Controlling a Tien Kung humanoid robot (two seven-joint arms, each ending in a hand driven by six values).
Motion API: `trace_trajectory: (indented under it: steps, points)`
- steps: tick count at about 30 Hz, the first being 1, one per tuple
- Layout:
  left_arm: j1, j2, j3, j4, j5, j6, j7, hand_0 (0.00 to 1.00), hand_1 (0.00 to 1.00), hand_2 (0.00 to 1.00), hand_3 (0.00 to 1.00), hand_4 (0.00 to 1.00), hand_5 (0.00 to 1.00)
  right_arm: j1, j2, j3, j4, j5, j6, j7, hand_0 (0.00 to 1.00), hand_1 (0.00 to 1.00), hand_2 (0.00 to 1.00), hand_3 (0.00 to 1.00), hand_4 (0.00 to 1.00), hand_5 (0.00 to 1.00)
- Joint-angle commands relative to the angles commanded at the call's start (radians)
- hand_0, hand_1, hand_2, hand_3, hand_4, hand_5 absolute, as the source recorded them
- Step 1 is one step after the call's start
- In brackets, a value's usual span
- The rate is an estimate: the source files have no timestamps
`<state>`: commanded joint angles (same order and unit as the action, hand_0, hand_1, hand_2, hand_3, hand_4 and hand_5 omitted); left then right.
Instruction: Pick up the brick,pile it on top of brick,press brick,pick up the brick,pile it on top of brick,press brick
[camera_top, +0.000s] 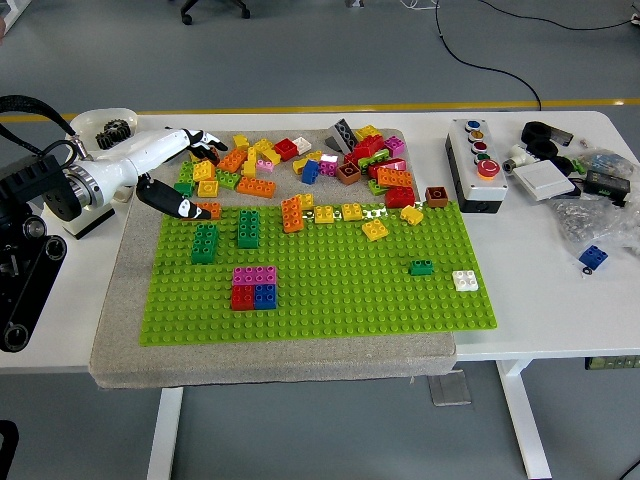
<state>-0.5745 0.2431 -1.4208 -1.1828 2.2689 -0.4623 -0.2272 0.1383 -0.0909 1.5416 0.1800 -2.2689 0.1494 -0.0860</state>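
Note:
A green baseplate lies on a grey mat. On it stand a pink brick stacked on red and blue bricks, two dark green bricks, an orange brick, a yellow brick, a small green brick and a white brick. Several loose bricks form a pile along the plate's far edge. My left hand, on a white forearm, hovers at the pile's left end, fingers spread and black thumb low, holding nothing. The right arm is out of sight.
A grey button box stands right of the pile. Cables, bags and small parts clutter the far right, with a blue brick near them. A white holder with a black gear sits at the back left.

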Motion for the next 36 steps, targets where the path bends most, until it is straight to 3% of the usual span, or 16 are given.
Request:
trace_trajectory:
  steps: [24, 36]
  points:
    - [0.005, -0.022, 0.008, 0.087, 0.0, -0.016, 0.003, 0.921, 0.79, 0.797, 0.859, 0.998, 0.163, 0.002, 0.001, 0.001, 0.0, 0.0, 0.001, 0.001, 0.741, 0.642, 0.713, 0.602, 0.84, 0.397]
    - [-0.01, -0.009, 0.048, 0.135, 0.0, -0.006, -0.003, 0.928, 0.798, 0.819, 0.871, 0.998, 0.163, 0.002, 0.0, 0.002, 0.0, 0.0, 0.0, 0.003, 0.742, 0.641, 0.713, 0.603, 0.843, 0.399]
